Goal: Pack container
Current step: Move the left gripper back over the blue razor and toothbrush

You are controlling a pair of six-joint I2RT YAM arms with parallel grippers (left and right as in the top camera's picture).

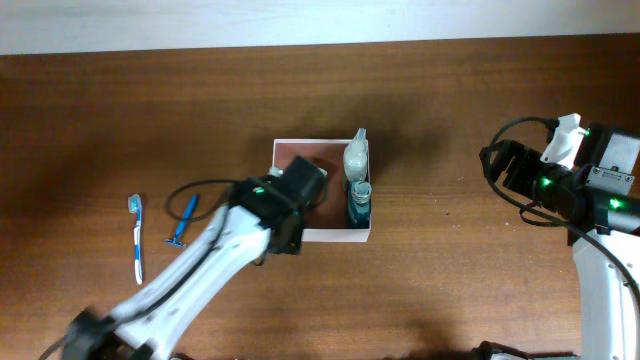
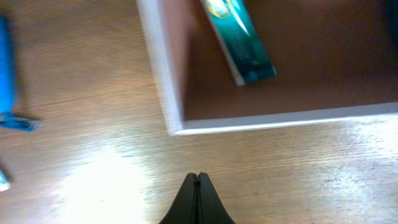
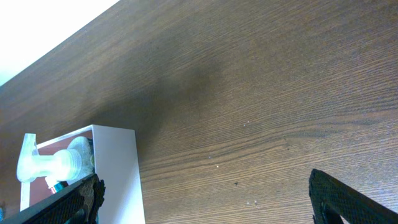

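A robotics lab bench, by the look of it: a white left arm (image 1: 200, 265) and right arm (image 1: 605, 280) with loose black cables (image 1: 205, 183) and green lights (image 1: 543, 183) over a dark wood tabletop (image 1: 450, 110), with a pale wall (image 1: 300, 20) behind.

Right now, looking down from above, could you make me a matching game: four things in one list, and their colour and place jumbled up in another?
Things:
1. toothbrush
2. razor
3. spray bottle
4. carton

Colour and place:
A. see-through, inside the container
B. teal, inside the container
C. blue and white, on the table
D. all blue, on the table

Pairs: 1-C, 2-D, 3-A, 4-B
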